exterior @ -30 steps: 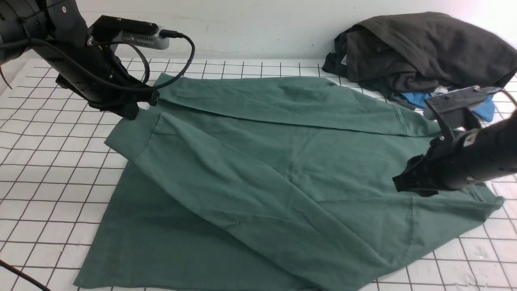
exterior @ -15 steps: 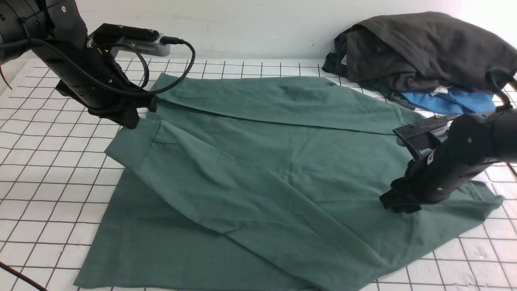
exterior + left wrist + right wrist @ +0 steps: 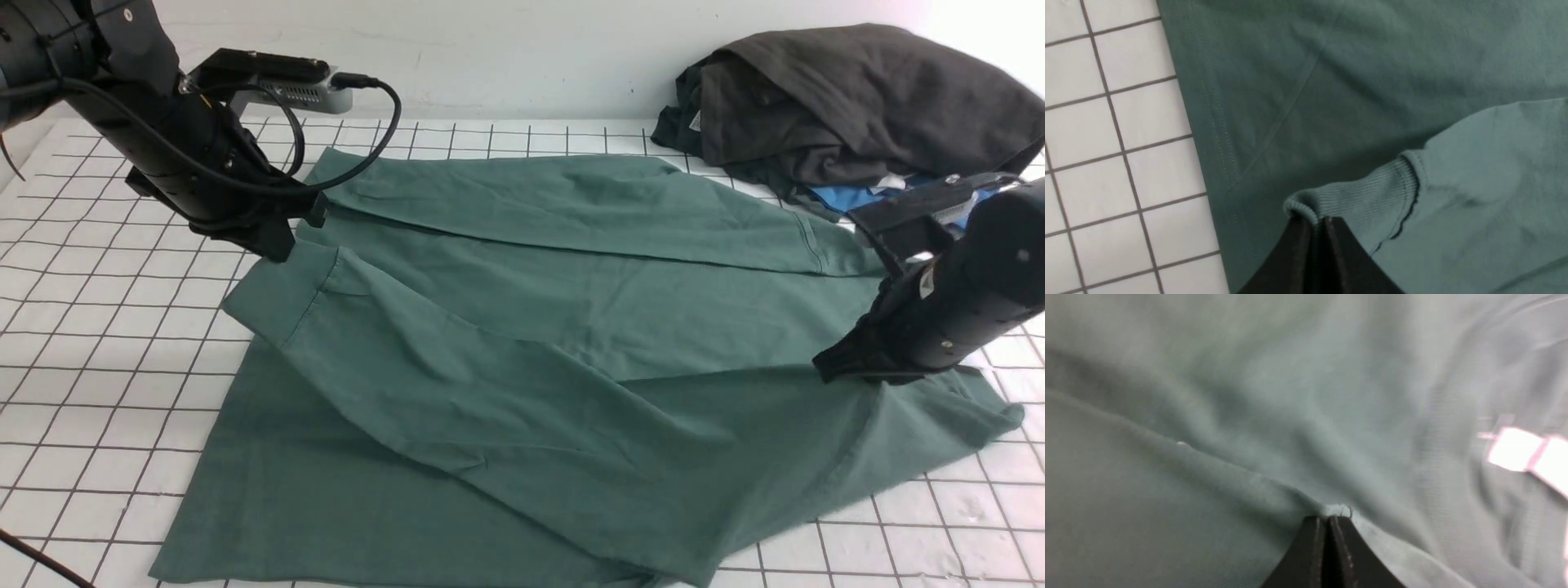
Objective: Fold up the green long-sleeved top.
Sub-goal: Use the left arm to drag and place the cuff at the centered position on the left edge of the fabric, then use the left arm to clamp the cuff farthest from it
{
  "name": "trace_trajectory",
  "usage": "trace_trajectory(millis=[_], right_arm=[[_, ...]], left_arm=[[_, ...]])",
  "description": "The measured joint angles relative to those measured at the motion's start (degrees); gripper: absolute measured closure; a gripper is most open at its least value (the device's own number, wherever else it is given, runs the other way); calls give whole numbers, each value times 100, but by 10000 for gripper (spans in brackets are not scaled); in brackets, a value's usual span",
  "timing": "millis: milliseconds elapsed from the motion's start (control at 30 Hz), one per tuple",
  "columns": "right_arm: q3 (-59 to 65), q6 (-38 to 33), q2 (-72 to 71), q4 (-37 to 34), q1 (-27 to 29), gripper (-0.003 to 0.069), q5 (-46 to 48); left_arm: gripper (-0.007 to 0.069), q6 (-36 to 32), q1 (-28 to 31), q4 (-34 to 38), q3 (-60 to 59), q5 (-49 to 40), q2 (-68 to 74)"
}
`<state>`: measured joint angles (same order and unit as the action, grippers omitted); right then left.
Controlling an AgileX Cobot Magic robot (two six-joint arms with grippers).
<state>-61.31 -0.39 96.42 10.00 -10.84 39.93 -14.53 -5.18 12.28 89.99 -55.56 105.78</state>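
The green long-sleeved top (image 3: 522, 327) lies spread over the white gridded table, one sleeve folded diagonally across its body. My left gripper (image 3: 277, 245) is shut on that sleeve's ribbed cuff (image 3: 282, 298) at the far left. In the left wrist view the cuff (image 3: 1359, 196) curls between the closed black tips of the left gripper (image 3: 1316, 222). My right gripper (image 3: 833, 371) is shut on a pinch of the top near its right end, with a taut ridge running left from it. The right wrist view shows the right gripper (image 3: 1327, 519) closed on a small tuft of the blurred cloth (image 3: 1249, 416).
A dark grey-black clothes heap (image 3: 857, 98) sits at the back right against the wall, with a bright blue garment (image 3: 849, 198) under its front edge, just behind my right arm. Bare table (image 3: 98, 343) shows left of the top and along the front right.
My right gripper came down onto the top, closed on the cloth and drew it rightward, raising a ridge. My left gripper edged slightly right, still holding the cuff.
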Motion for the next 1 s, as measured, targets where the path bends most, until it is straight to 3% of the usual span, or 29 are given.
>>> trace_trajectory(millis=[467,600,867,1000], right_arm=[[0,534,109,232,260,666,-26],[0,581,109,146,260,659,88],[0,573,-289,-313,244,496,882],[0,354,-548,-757,32,435,905]], left_arm=[[612,20,0,-163,6,1466,898],[557,52,0,-157,73,1731,1152],[152,671,291,41,2034,1512,2075],[67,870,489,197,3401,1123,3026]])
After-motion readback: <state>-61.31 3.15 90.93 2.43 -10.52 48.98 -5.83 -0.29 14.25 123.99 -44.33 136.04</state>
